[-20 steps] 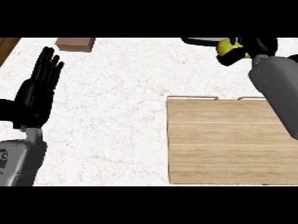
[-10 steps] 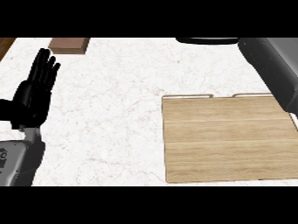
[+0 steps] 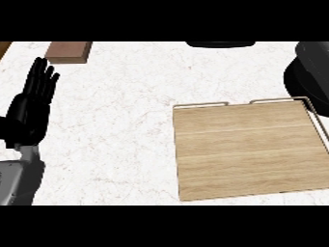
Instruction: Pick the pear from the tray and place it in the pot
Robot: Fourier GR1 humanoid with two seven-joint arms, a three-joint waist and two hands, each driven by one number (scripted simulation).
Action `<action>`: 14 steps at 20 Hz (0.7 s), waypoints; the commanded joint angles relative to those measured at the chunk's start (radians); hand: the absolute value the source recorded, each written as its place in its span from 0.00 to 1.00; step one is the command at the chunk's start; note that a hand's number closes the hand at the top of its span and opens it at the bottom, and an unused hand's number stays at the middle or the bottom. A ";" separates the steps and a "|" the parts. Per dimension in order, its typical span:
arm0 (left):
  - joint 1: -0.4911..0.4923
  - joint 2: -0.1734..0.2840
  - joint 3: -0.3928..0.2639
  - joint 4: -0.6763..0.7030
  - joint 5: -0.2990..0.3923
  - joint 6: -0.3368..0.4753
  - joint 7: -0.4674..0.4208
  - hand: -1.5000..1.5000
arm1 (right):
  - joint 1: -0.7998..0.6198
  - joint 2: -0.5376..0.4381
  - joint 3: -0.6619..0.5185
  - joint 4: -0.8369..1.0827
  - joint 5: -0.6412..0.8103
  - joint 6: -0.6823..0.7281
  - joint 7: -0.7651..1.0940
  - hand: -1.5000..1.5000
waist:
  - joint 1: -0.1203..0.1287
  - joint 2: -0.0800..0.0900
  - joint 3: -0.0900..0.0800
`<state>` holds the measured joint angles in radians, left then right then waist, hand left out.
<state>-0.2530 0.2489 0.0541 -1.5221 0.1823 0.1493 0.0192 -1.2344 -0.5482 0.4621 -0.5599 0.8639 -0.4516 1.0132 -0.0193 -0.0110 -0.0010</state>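
Head view. The wooden cutting board, with a thin metal rail along its far and right sides, lies on the white marbled worktop (image 3: 124,111) and serves here as the landmark. The board shows no pear; the fruit appears nowhere in this view. Well to the left of the board, the left robot hand (image 3: 33,103) rests at the view's left edge, fingers straight and upright, holding nothing. To the right of the board and beyond its far right corner, over the black pot, the grey right forearm (image 3: 322,72) enters the view and runs up past the edge; the right robot hand is out of sight, so whether its fingers are apart or closed on anything cannot be told. Beyond the board's far edge, a dark rounded rim (image 3: 220,44) shows at the top of the view; this is the tray, though little of it shows. A small brown block (image 3: 69,51) lies far to the left of the board, at the worktop's far side.

Judged step: the carry toward the pot, since the pear was lifted from the tray earlier and the right arm extends over the pot. The next move would call for bringing the right robot hand above the pot's opening before letting the pear go.
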 commanded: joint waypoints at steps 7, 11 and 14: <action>-0.021 0.018 0.033 -0.015 0.019 -0.023 0.037 0.50 | 0.322 -0.228 -0.140 -0.241 -0.092 -0.029 -0.121 1.00 | -0.002 0.005 0.001; 0.001 -0.029 -0.006 -0.015 -0.022 -0.003 0.001 0.50 | 0.369 -0.279 -0.249 -0.187 -0.153 -0.049 -0.260 1.00 | 0.018 0.012 0.001; 0.005 -0.039 -0.007 -0.004 -0.032 -0.008 -0.020 0.50 | 0.404 -0.300 -0.287 -0.163 -0.152 -0.041 -0.334 1.00 | 0.021 0.012 0.001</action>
<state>-0.2582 0.2228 0.0513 -1.5371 0.1609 0.1510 0.0280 -0.8754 -0.8082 0.2426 -0.7465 0.7392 -0.4912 0.7790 -0.0065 -0.0015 0.0004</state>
